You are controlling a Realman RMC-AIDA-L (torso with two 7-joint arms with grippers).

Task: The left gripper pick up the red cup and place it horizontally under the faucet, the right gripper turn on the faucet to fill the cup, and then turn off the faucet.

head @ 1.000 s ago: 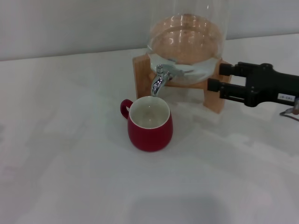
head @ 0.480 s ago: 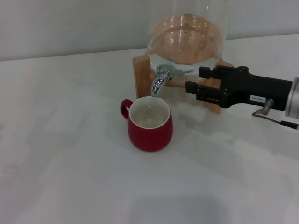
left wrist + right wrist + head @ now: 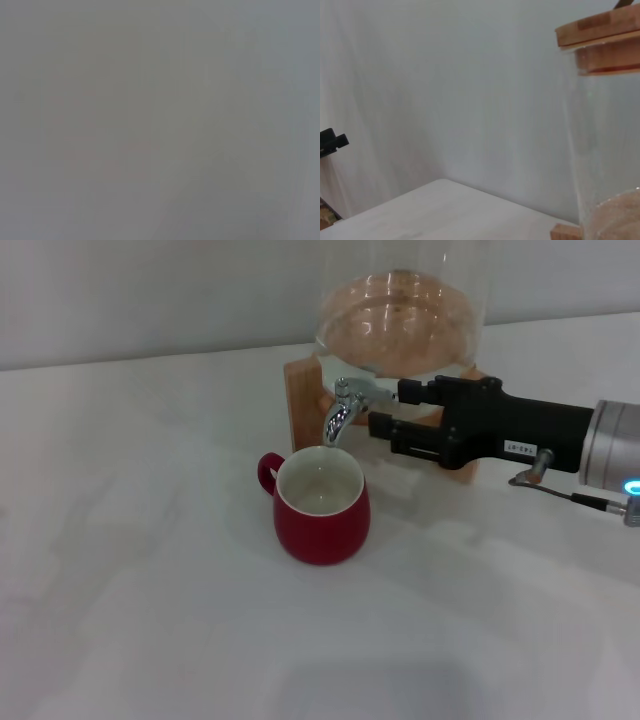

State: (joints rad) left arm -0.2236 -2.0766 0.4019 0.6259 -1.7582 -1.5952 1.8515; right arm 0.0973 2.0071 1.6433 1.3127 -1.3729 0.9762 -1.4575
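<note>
Closest to us, on the white worktop (image 3: 150,620), we see the red cup (image 3: 322,502). It stands upright with its white inside showing and its little loop handle pointing to our left side. The cup sits right under the spout of the faucet (image 3: 343,408), with a small gap between the spout and the cup's rim.

A bit farther back, our right end effector (image 3: 385,408) reaches in from the right side. Its two black jaws are apart, one nearer to us and one farther back, and their tips are just beside the faucet. We cannot tell if they touch it. It holds nothing.

Behind the faucet we see the glass dispenser (image 3: 398,320) resting in its wooden stand (image 3: 300,400). In the right wrist view we see the wooden lid (image 3: 600,37) on top of the glass wall.

Our left end effector shows just its black tip at the left edge of the right wrist view; the left wrist view shows only grey.
</note>
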